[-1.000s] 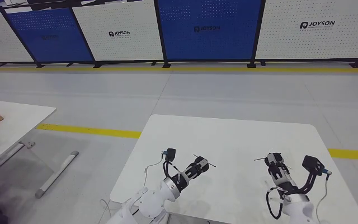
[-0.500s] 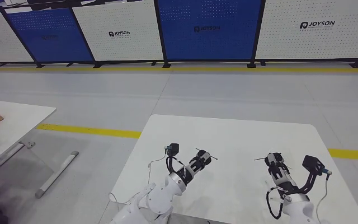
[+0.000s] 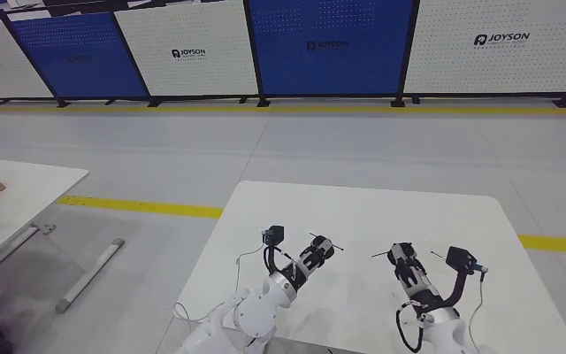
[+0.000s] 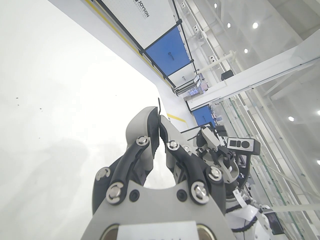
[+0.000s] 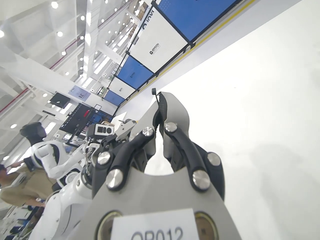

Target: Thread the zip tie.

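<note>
The white desk (image 3: 371,208) carries both arms over its near half in the top view. The left gripper (image 3: 319,249) sits at 9 o'clock from the right gripper (image 3: 399,256), and the two are near each other but not touching. In the left wrist view the left gripper (image 4: 159,115) has its fingers pressed together on a thin black zip tie strip (image 4: 158,103), whose short tip stands out past the fingertips. In the top view this zip tie strip (image 3: 339,249) runs through the jaws and juts out toward 4 o'clock and 10 o'clock. In the right wrist view the right gripper (image 5: 160,100) is likewise clamped – its pads meet on a black tie whose square zip tie head (image 5: 153,91) projects just beyond the fingertips. In the top view that tie's free end (image 3: 380,255) points toward 9 o'clock, at the left gripper, with a clear gap to the other strip. The two pieces are separate ties. Both held pieces are above the desk surface, not lying on it. Blue and white fence panels (image 3: 327,44) stand at 12 o'clock beyond the desk, a yellow floor line (image 3: 133,206) runs at 9 o'clock, and a second white table (image 3: 31,186) lies farther out at 9 o'clock.
</note>
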Available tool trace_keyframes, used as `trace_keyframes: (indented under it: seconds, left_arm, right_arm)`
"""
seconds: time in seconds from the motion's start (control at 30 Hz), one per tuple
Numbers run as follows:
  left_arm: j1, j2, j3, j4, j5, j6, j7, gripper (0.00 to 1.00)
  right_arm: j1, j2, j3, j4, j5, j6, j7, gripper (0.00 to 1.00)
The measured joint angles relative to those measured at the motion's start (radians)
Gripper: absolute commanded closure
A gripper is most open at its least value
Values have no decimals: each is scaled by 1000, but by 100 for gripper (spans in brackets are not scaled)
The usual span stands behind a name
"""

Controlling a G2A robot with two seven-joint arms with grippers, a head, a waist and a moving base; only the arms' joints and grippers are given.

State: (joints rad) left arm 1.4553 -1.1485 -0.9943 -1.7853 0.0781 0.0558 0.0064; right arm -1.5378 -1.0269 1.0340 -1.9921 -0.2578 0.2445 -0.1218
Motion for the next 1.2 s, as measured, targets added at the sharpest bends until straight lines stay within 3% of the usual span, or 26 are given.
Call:
trace_keyframes:
  seconds: [0.17, 0.97, 1.2]
  left_arm:
    - [0, 0, 0, 0, 0, 0, 0, 100]
    - [0, 0, 0, 0, 0, 0, 0, 100]
    - [0, 0, 0, 0, 0, 0, 0, 100]
  right_arm:
    - [59, -32, -81, 53, 19, 14, -38, 100]
    - [58, -33, -79, 53, 22, 15, -39, 100]
    - [58, -67, -118, 63, 29, 42, -176, 100]
